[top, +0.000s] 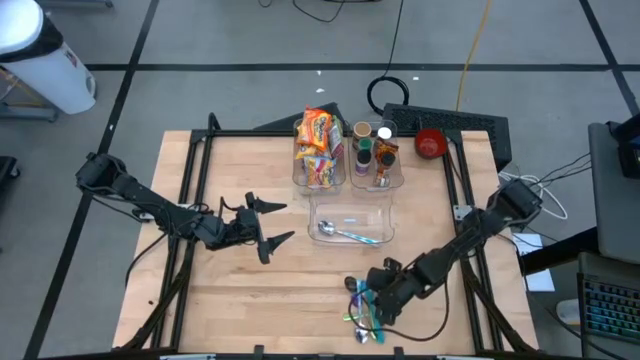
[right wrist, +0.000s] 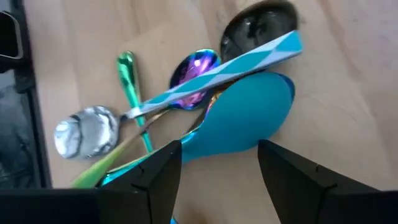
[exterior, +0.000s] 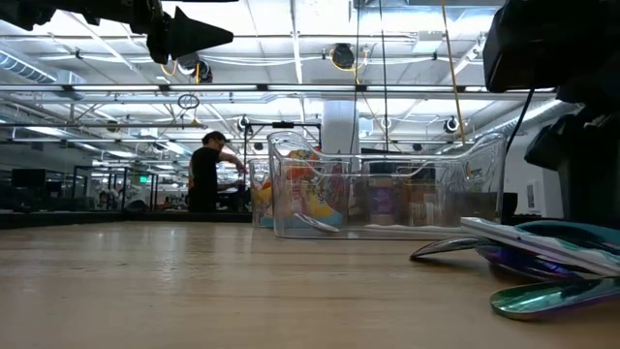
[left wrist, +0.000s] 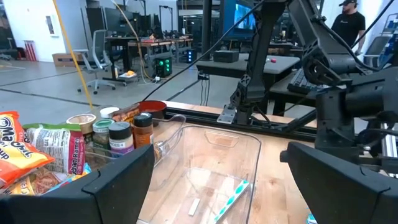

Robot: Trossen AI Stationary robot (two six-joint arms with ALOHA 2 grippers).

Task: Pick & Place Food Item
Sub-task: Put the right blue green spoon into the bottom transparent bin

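Observation:
Orange snack packets [top: 318, 148] stand in a clear bin at the table's far middle, and also show in the left wrist view [left wrist: 25, 155]. Jars and spice bottles [top: 375, 150] fill the bin beside it. A clear tray [top: 378, 212] in front of them holds a spoon [top: 345, 234]. My left gripper [top: 286, 222] is open and empty above the table, left of the tray. My right gripper [right wrist: 217, 171] is open, low over a pile of spoons [top: 362, 308] near the front edge. Its fingers stand on either side of a blue spoon [right wrist: 249, 121]. My right gripper points down at the blue spoon's wide end, one finger on each side of it. I cannot tell whether a finger touches it. The spoon lies flat on the table among the other spoons.
The pile holds a striped-handled spoon [right wrist: 217, 71], a green one [right wrist: 132, 81], a silver one [right wrist: 84, 134] and a dark one [right wrist: 255, 28]. A red bowl [top: 430, 143] lies at the far right corner and a keyboard past it. Bare wood lies at the front left [top: 250, 300].

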